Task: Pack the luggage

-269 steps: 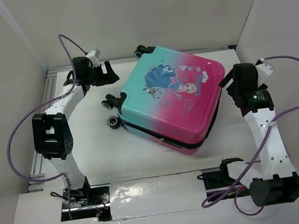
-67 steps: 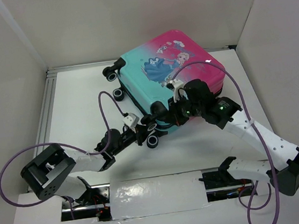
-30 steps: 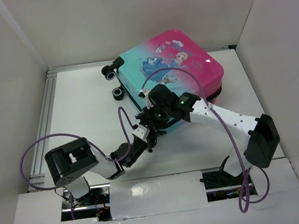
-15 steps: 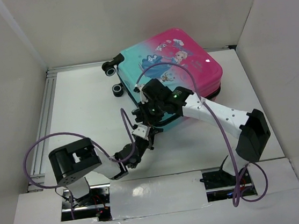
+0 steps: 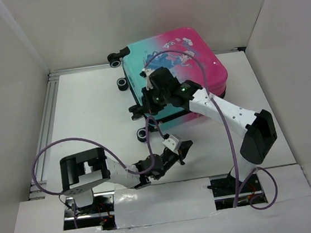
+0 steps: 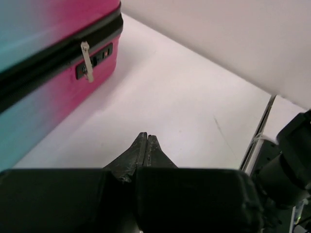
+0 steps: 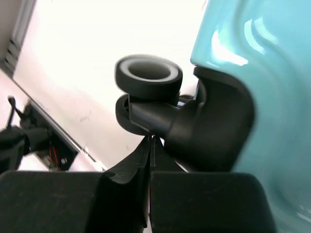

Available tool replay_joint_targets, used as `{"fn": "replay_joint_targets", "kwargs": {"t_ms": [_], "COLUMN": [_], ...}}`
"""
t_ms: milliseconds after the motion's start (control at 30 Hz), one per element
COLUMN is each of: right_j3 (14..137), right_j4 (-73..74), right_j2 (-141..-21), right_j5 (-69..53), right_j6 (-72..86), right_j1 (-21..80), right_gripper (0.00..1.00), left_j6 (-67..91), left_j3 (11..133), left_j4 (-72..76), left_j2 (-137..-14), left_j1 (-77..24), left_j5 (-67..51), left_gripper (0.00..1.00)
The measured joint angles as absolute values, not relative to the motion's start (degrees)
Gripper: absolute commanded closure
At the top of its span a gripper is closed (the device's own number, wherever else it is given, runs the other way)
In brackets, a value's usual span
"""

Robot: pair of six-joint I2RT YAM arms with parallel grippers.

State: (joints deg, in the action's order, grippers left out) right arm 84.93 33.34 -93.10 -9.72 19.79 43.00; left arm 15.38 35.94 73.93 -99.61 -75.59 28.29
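Closed pink-to-teal luggage (image 5: 190, 53) lies tilted at the table's far side.

Hidden and cropped
My right arm (image 5: 222, 111) covers part of the print on the pink-to-teal hard-shell suitcase (image 5: 204, 49); both wrist views crop its shell, and 1 black wheel (image 7: 148, 82) is blurred.

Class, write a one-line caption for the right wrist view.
Shut right gripper poised by a black wheel of the teal luggage.
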Motion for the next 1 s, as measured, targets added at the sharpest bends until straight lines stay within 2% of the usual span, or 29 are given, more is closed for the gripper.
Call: {"fn": "replay_joint_targets", "kwargs": {"t_ms": [133, 233, 267, 300, 400, 433, 467, 533, 733, 833, 1000], "right_j3": [89.1, 93.34, 94.48, 95.22, 95.88, 96.05, 96.12, 96.09, 90.91, 87.24, 85.21], "right_j4": [32.62, 33.08, 33.12, 33.21, 33.78, 34.15, 34.35, 35.05, 35.62, 35.7, 35.81], "right_j2": [-92.97, -92.55, -92.03, -91.18, -87.2, -85.8, -84.55, -81.8, -75.53, -75.68, -77.93], "right_j5": [-7.79, -5.98, -5.82, -5.85, -5.78, -5.76, -5.37, -4.03, 2.35, 2.61, 0.86], "right_j6": [19.68, 19.4, 19.16, 18.87, 18.09, 17.89, 17.32, 16.84, 16.27, 16.64, 18.0], "right_j1": [41.17, 38.35, 37.32, 36.29, 34.22, 33.93, 33.39, 32.42, 19.57, 10.07, -0.01], "right_gripper": [0.9, 0.7, 0.63, 0.49, 0.28, 0.25, 0.23, 0.17, 0.04, 0.01, 0.01], "left_j6": [15.4, 15.38, 15.38, 15.31, 14.11, 13.54, 13.54, 13.93, 15.33, 15.16, 15.94], "left_j3": [36.03, 35.46, 34.63, 33.47, 28.88, 27.42, 26.17, 24.18, 20.73, 20.23, 20.25], "left_j4": [73.58, 73.01, 73.12, 72.97, 71.4, 69.93, 67.77, 63.68, 52.99, 47.22, 44.25], "left_j2": [-101.93, -102.45, -102.06, -101.32, -95.88, -92.68, -88.86, -79.59, -57.89, -55.88, -61.34], "left_j1": [-75.48, -75.29, -75.29, -75.29, -74.89, -74.5, -73.89, -71.59, -62.06, -57.43, -49.3], "left_j5": [27.77, 27.51, 27.46, 27.46, 26.76, 25.89, 24.51, 21.43, 14.9, 8.14, -0.49], "left_gripper": [1.0, 1.0, 0.98, 0.95, 0.75, 0.55, 0.43, 0.31, 0.27, 0.28, 0.29]}}
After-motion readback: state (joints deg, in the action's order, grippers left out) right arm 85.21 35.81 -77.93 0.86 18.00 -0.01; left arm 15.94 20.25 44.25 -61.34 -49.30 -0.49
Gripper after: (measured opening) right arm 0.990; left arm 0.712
